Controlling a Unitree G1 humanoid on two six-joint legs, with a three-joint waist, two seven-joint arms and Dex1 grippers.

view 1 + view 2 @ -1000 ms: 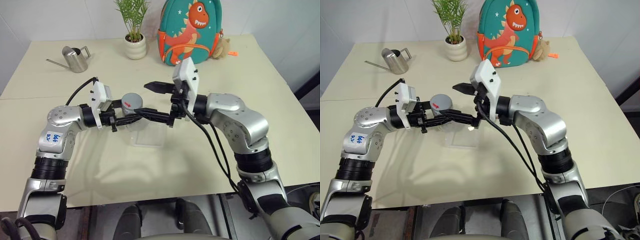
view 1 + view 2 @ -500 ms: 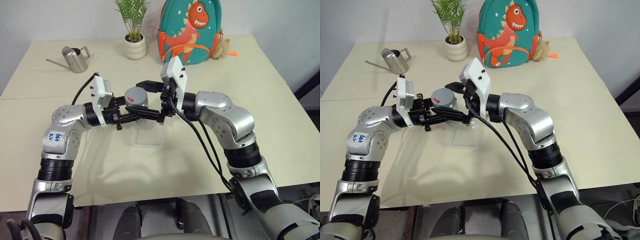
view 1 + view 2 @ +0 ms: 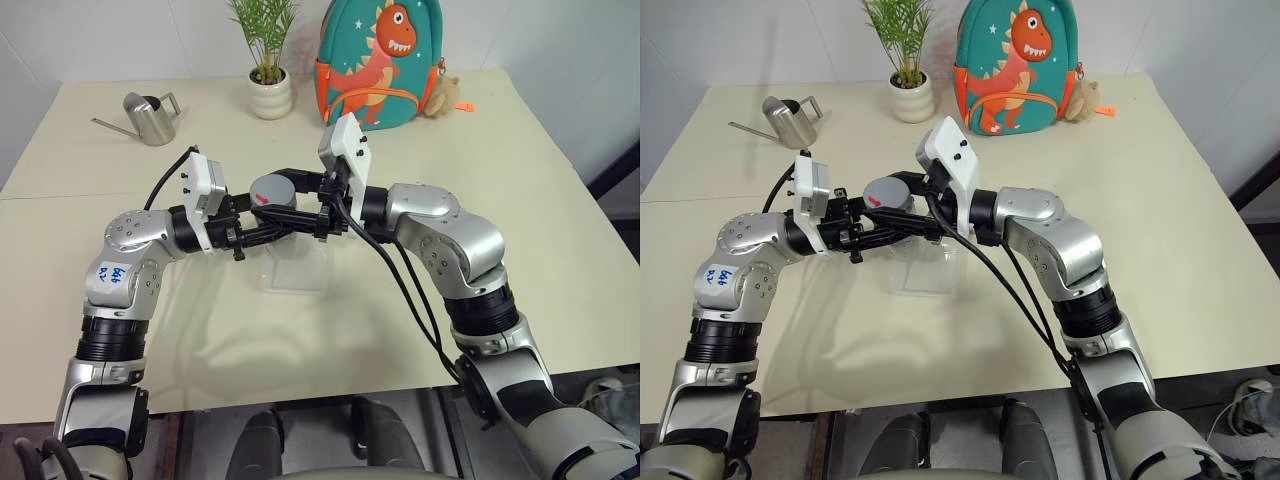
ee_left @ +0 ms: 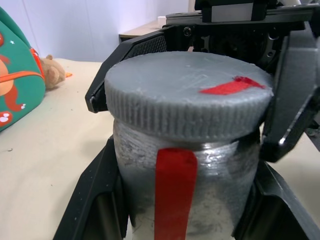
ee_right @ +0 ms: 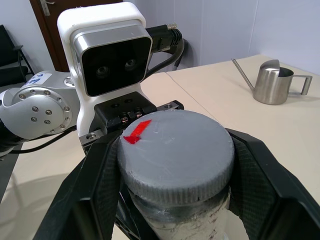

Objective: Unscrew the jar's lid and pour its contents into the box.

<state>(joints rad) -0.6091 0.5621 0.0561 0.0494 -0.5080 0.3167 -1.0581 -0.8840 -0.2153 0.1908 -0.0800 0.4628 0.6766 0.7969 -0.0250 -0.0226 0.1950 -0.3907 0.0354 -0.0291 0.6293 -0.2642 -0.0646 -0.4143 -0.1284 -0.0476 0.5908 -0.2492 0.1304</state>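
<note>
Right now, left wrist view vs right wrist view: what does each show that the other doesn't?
Left wrist view: the backpack, a small plush toy beside it, and a red strip down the jar.
Right wrist view: the steel watering can and the left arm's wrist camera.
Both: the grey lid with its red mark, still on the jar, with the right gripper closing on it and the left gripper clamping the jar body.

Silver jointed arms; black cables; white wrist cameras; black pincers
</note>
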